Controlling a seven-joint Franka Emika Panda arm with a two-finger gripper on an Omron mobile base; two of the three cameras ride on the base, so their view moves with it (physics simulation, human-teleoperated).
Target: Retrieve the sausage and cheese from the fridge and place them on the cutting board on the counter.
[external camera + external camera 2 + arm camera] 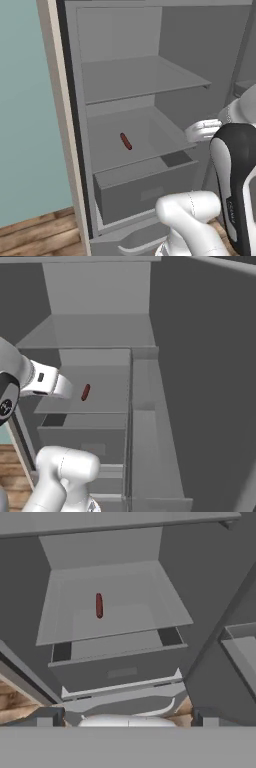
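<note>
One sausage [125,141], a short red-brown rod with rounded ends, lies alone on the lower shelf [150,137] of the fridge [200,45], left of centre in the left base view and upper left of centre in the hand view [99,605]. It rests flat on the smooth grey shelf, clear of the walls. Above it sits a second flat grey shelf [140,75], bare and matte; below it a boxy grey drawer [145,187] with a shallow rectangular recess in its front. The fridge's inside is all plain, dull grey panels with hard straight edges. Brown wood-plank flooring [35,232] shows at the lower left. At the bottom of the hand view the gripper [127,716] has its two small dark fingers [45,717] spread wide apart, holding nothing, well short of the sausage.
</note>
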